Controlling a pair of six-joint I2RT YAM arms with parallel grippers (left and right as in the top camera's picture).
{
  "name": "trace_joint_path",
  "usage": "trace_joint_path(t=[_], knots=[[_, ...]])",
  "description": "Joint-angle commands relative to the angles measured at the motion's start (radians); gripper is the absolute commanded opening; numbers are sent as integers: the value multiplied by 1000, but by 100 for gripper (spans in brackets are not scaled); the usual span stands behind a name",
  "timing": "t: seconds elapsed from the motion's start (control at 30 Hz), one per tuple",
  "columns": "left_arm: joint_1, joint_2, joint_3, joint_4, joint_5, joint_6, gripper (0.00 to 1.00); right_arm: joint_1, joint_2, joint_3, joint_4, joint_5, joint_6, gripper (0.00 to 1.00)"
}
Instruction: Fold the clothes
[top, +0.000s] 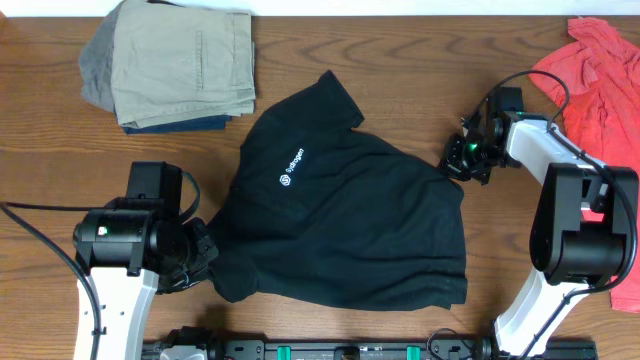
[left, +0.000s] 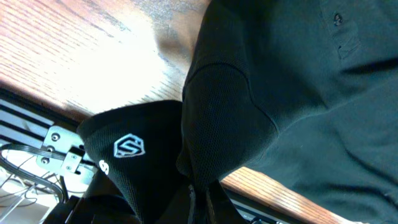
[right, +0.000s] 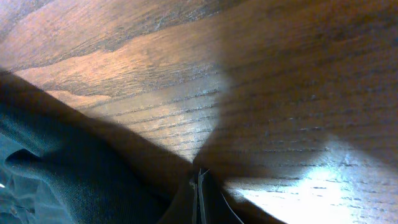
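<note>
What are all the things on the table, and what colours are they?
black shirt: one, black with a small white logo, spread across the middle of the table
folded clothes: one pile, khaki on top with grey and navy beneath, top left of the overhead view
red shirt: one, coral red, crumpled, top right edge
table: one, brown wood, under everything
left gripper: one, black, shut on the black shirt's lower left corner
right gripper: one, black, shut at the black shirt's right edge; unclear whether it pinches cloth
</note>
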Motion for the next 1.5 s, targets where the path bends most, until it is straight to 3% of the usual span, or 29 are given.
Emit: trace_joint_path(t=[0.0,0.13,0.27,0.3,0.37,0.4,0.47,0.77,0.93,1.17,1.47], knots=[[3,-2,13,2,-5,17,6,-16,42,42,-24,40,10,1],[3,-2,13,2,-5,17,6,-39,42,121,-151,42,-27,2],[3,-2,13,8,-5,17,6,-56,42,180,-323,142,-73,21],[3,-2,13,10,-5,17,6,-59,42,183,-346,175,-73,30],[3,-2,13,13,-5,17,6,-63,42,183,-369,236,-73,70],[3,-2,13,13,-5,17,6,-64,42,181,-375,261,-74,83],[3,-2,13,13,-5,17,6,-64,42,179,-392,270,-96,87],[3,-2,13,19,-5,17,6,-2,42,103,-385,130,-140,77],[3,-2,13,19,-5,17,6,37,42,90,-386,130,-127,63],[3,-2,13,19,-5,17,6,35,42,90,-365,130,-97,1],[3,-2,13,21,-5,17,6,-13,42,123,-279,130,-69,1]])
